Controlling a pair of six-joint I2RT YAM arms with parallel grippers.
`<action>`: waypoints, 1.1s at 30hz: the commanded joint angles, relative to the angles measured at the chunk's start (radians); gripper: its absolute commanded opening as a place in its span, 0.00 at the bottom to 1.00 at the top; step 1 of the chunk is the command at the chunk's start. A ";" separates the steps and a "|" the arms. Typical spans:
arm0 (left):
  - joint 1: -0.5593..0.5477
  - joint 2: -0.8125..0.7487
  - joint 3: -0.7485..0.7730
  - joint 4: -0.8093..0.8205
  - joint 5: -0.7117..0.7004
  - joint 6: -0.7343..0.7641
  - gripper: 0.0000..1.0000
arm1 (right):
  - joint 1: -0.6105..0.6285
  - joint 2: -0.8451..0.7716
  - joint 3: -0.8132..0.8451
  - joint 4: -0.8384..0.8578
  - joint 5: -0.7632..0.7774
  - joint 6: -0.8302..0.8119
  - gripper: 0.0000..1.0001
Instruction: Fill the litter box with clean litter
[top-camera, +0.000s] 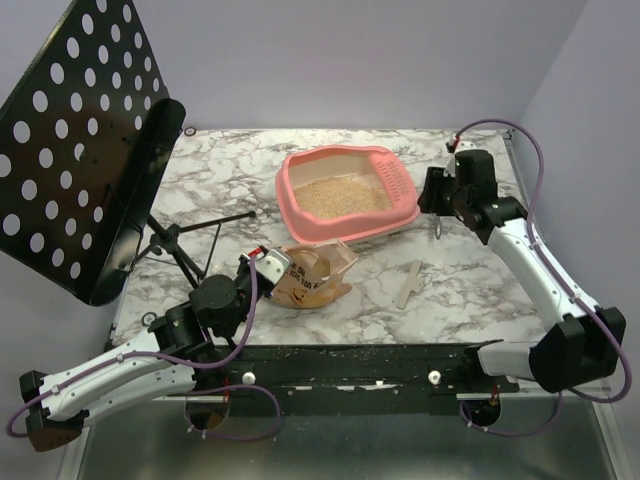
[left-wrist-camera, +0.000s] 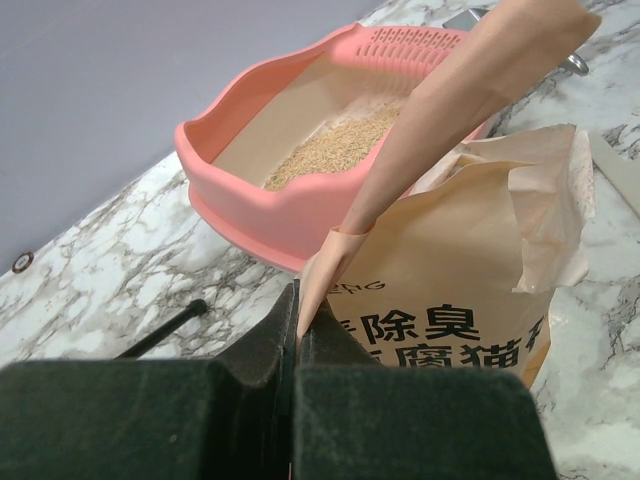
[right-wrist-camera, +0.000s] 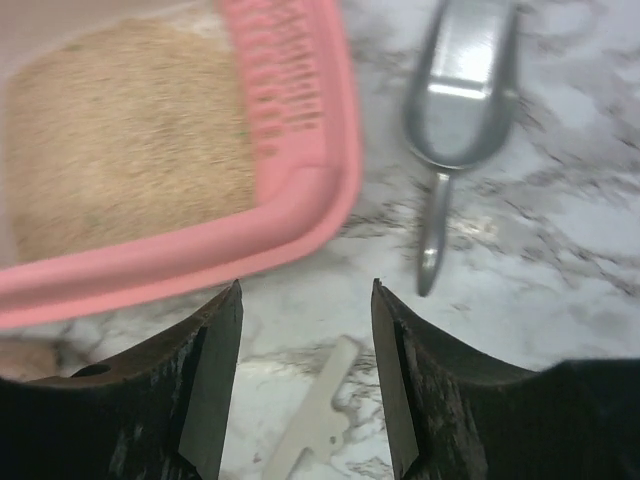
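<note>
The pink litter box (top-camera: 288, 200) stands at the back middle of the table, with tan clean litter (top-camera: 340, 196) spread over its floor. It also shows in the left wrist view (left-wrist-camera: 250, 195) with the litter (left-wrist-camera: 340, 145) inside. My left gripper (top-camera: 268, 263) is shut on a flap of the tan paper bag (top-camera: 312, 276), which stands just in front of the box; the pinch shows in the left wrist view (left-wrist-camera: 297, 325) on the bag (left-wrist-camera: 470, 290). My right gripper (top-camera: 432, 196) is open and empty beside the box's grille end, above bare table (right-wrist-camera: 305, 290).
A silver scoop (right-wrist-camera: 460, 90) lies right of the box (right-wrist-camera: 200, 255). A white plastic strip (top-camera: 411, 283) lies at the front right, below my right fingers (right-wrist-camera: 315, 420). A black perforated music stand (top-camera: 80, 140) fills the left, its tripod legs (top-camera: 190, 240) on the table.
</note>
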 joint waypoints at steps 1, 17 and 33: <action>0.004 -0.002 0.052 0.047 0.038 -0.004 0.00 | 0.109 -0.107 0.029 -0.071 -0.260 -0.102 0.62; 0.013 0.076 0.311 0.015 0.173 -0.136 0.00 | 0.272 0.032 -0.100 -0.019 -0.395 0.003 0.55; 0.011 0.331 0.386 0.250 0.220 -0.136 0.00 | 0.295 0.360 -0.046 0.366 -0.238 0.319 0.58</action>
